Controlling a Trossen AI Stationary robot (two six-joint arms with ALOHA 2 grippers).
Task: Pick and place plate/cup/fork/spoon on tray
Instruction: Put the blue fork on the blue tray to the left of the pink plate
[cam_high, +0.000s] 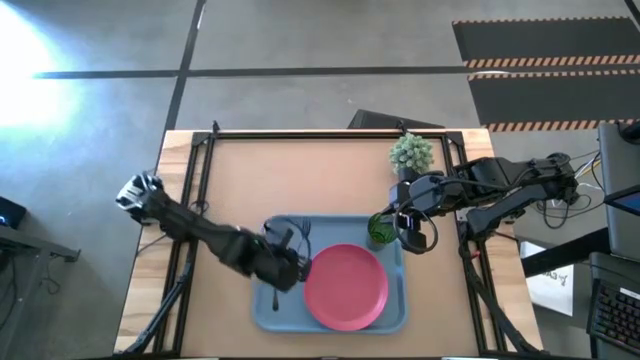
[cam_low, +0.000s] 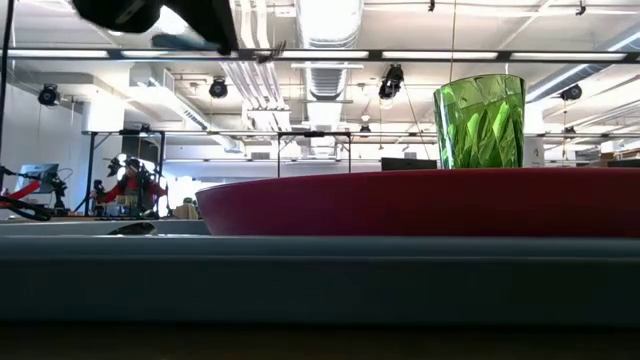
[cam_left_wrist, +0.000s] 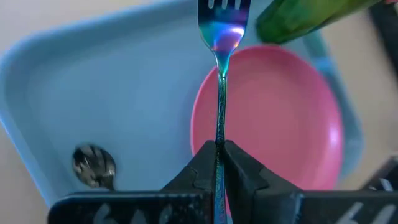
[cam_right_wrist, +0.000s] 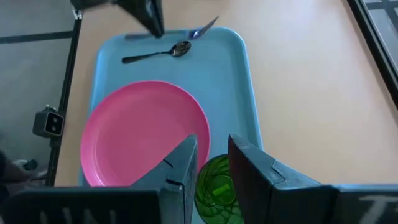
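The light-blue tray (cam_high: 262, 310) lies on the table with the pink-red plate (cam_high: 345, 287) flat on its right half. The green cup (cam_high: 380, 229) stands upright at the tray's far right corner, beside the plate (cam_low: 420, 200). The spoon (cam_left_wrist: 93, 165) lies on the tray's left part. My left gripper (cam_left_wrist: 219, 146) is over the tray's left half, shut on the fork (cam_left_wrist: 222, 37). My right gripper (cam_right_wrist: 211, 149) is open high above and to the right of the cup (cam_right_wrist: 217, 186), touching nothing that I can see. My left gripper pinches the fork's thin handle (cam_left_wrist: 219, 134) between its two fingers, well back from the tines. The fork lies along the fingers and sticks out ahead of them, tines (cam_high: 303, 233) toward the table's far edge. It is held above the tray, clear of it.
A spiky pale-green potted plant (cam_high: 411, 152) stands at the table's far right, just behind my right gripper. Bare table lies beyond the tray's far rim and to its left.
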